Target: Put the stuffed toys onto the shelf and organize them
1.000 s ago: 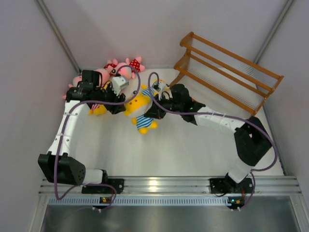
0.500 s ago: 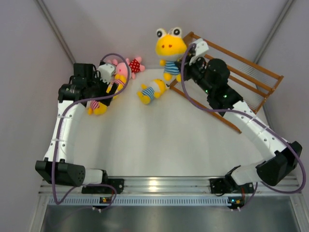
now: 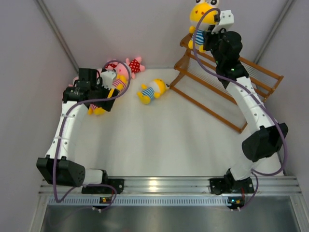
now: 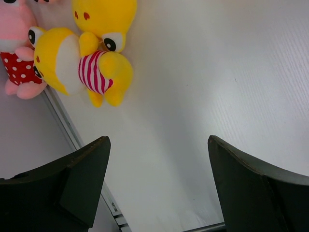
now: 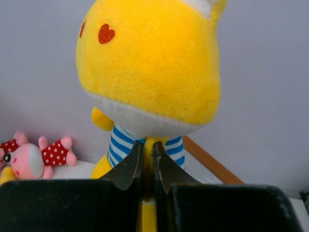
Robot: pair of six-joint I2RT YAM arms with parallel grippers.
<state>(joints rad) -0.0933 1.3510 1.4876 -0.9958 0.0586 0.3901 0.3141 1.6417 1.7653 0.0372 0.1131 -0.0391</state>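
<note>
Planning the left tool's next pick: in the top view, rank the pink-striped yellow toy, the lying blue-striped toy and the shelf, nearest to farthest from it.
From the left tool:
1. pink-striped yellow toy, beside it, far left.
2. lying blue-striped toy, mid-table, to its right.
3. shelf, far right.

right hand (image 3: 207, 35) holds a yellow toy (image 3: 200, 13) in blue stripes above the shelf (image 3: 263, 68)'s top rail.
</note>
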